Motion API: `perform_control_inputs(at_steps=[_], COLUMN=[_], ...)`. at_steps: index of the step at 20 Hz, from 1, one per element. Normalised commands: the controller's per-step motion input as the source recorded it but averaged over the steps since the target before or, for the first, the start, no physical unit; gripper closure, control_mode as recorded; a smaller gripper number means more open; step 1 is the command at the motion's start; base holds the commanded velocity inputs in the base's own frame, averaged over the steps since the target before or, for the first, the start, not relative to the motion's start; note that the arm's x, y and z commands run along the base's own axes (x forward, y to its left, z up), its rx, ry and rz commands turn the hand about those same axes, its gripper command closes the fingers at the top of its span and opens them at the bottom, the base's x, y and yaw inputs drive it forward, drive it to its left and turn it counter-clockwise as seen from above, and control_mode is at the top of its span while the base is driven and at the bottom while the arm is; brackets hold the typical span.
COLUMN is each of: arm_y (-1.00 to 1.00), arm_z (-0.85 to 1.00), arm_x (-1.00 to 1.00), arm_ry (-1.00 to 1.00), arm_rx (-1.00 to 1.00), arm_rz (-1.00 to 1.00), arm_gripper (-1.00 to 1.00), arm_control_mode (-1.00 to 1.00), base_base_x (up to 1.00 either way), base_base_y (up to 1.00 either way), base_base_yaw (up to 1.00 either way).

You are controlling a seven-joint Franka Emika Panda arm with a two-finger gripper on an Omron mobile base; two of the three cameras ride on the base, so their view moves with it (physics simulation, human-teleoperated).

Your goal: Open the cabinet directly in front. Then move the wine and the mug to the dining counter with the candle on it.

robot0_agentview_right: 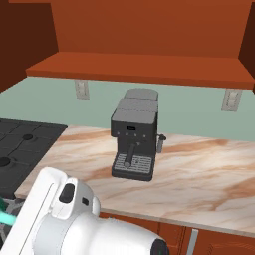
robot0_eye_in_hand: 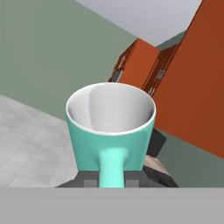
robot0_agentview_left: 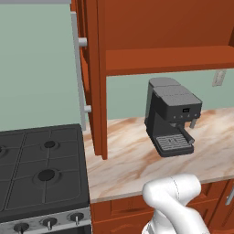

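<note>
Away from the open cabinet [robot0_agentview_left: 98, 77], the gripper [robot0_eye_in_hand: 111, 177] has its jaws clamped on the mug [robot0_eye_in_hand: 110, 131] by the handle, mouth outward, likely for carrying to the dining counter.

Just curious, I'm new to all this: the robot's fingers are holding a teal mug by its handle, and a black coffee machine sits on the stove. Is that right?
Not quite. The coffee machine sits on the marble worktop beside the stove, as the left base view shows. The rest holds: in the hand view the teal mug is held by its handle.
</note>
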Motion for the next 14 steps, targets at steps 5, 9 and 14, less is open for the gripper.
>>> perform_control_inputs(at_steps=[5,9,14], arm_y=[0.0,0.0,0.0], arm_z=[0.0,0.0,0.0], arm_x=[0.0,0.0,0.0], arm_ry=[0.0,0.0,0.0], arm_rx=[0.0,0.0,0.0], arm_rz=[0.0,0.0,0.0], arm_gripper=[1.0,1.0,1.0], arm_control_mode=[1.0,1.0,1.0], base_base_x=[0.0,-0.34,-0.78], base_base_y=[-0.09,-0.13,-0.33], base_base_yaw=[0.0,0.0,-0.02])
